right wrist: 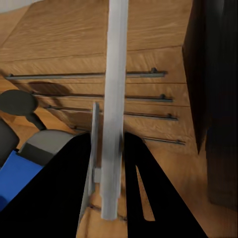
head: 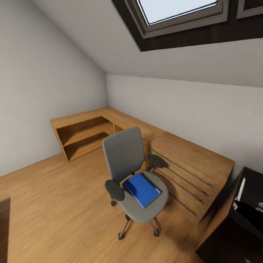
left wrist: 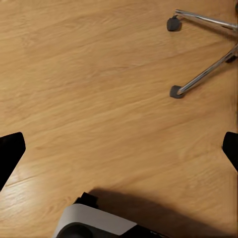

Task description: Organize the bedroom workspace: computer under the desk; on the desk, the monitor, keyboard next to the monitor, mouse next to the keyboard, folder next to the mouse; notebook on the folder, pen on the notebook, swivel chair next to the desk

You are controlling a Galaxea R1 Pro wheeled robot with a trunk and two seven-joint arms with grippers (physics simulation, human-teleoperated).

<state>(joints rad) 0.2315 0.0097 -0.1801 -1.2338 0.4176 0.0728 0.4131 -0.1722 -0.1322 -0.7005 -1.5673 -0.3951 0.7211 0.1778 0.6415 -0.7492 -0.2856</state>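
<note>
Right wrist view: the pen [right wrist: 115,99], a smooth whitish-silver stick, stands clamped between the black fingers of the right end effector [right wrist: 111,141], which are drawn in tight on it. Beside it is a thin grey strip, the pen's own clip. Beyond the fingertips and to one side lies the folder [right wrist: 15,176], flat, bright blue and white-edged, on the grey fabric seat of the swivel chair [head: 124,153]. Straight ahead is the light wooden dresser [right wrist: 99,59] with bar handles; the glossy black desk [head: 233,233] is close alongside.

The left end effector [left wrist: 124,148] is spread wide and holds nothing, above the honey wood floor [left wrist: 99,74], with the chair's chrome legs [left wrist: 203,74] ahead of it.

Risks, as I judge them: the slick, narrow pen could pivot or slide out of so small a grip, and it reaches well past the fingers, so swinging towards the desk may knock it against the dresser. Nudging the castored chair could roll the folder away.
</note>
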